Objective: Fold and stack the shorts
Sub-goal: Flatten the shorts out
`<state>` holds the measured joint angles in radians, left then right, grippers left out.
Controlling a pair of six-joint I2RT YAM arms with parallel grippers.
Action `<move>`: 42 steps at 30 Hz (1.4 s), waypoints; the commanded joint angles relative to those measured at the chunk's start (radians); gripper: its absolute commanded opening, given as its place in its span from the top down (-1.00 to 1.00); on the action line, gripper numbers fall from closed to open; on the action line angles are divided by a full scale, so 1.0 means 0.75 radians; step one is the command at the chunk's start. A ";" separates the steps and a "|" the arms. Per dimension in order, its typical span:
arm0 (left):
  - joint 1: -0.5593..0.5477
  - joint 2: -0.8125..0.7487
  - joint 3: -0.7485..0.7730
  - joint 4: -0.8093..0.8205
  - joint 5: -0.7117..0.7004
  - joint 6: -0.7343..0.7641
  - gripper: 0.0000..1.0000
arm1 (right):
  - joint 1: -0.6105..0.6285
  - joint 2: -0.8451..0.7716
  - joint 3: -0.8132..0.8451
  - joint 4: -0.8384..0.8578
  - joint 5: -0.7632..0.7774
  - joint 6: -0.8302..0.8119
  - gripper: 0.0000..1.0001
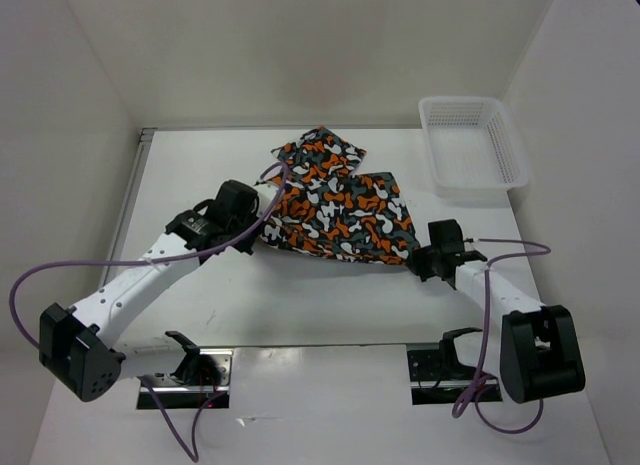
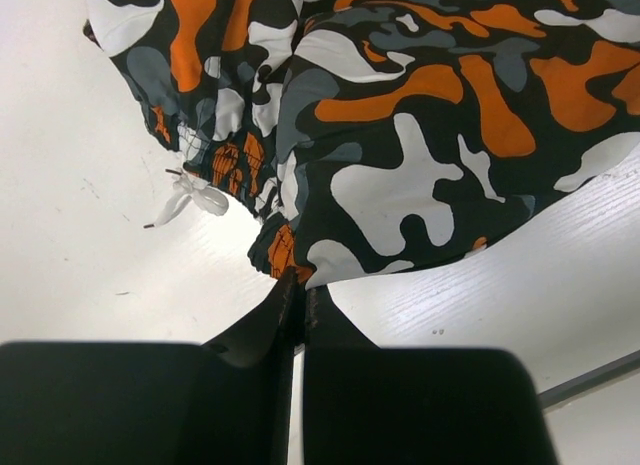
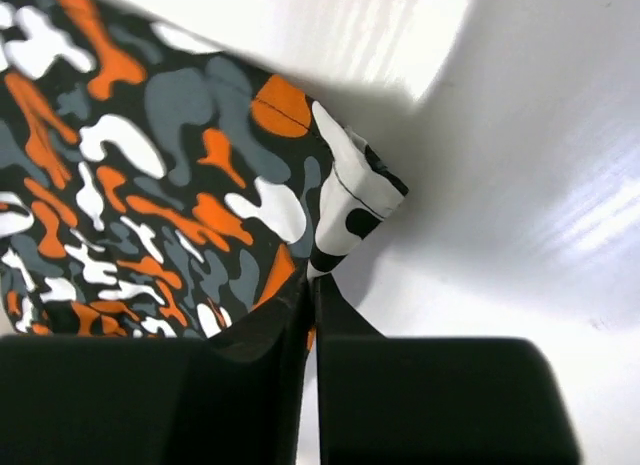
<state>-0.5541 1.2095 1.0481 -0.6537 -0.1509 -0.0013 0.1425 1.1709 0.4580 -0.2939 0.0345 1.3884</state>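
Note:
The camouflage shorts lie spread in the middle of the table, printed in orange, white, black and grey. My left gripper is shut on the shorts' near left corner by the waistband; in the left wrist view the fabric hangs from the closed fingertips, with a white drawstring beside it. My right gripper is shut on the near right corner; in the right wrist view the hem is pinched between the fingertips.
A white plastic mesh basket stands at the back right of the white table. Purple cables loop from both arms. White walls close in the left, back and right sides.

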 commanded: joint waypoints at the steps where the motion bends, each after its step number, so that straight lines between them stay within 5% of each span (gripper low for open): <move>1: 0.019 -0.005 0.077 0.015 0.019 0.002 1.00 | 0.039 -0.123 0.125 -0.166 0.179 -0.055 0.88; 8: 0.178 -0.017 0.377 -0.030 0.023 0.002 1.00 | 0.039 -0.381 0.556 -0.314 0.183 -0.523 1.00; 17: 0.340 0.091 1.217 -0.135 0.211 0.002 1.00 | 0.039 -0.344 1.333 -0.610 0.014 -1.016 1.00; 24: 0.340 0.185 1.882 -0.305 0.211 0.002 1.00 | 0.039 -0.361 1.764 -0.647 -0.138 -1.139 1.00; 37: 0.315 0.085 1.951 -0.264 0.117 0.002 1.00 | 0.039 -0.334 2.193 -0.717 -0.034 -1.105 1.00; 42: 0.315 0.085 1.894 -0.264 0.085 0.002 1.00 | 0.039 -0.291 2.184 -0.745 0.050 -1.092 1.00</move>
<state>-0.3309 1.2850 2.4828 -0.9054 0.0662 -0.0071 0.1772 0.9192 2.0895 -0.8135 -0.0845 0.5869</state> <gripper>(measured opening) 0.019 0.002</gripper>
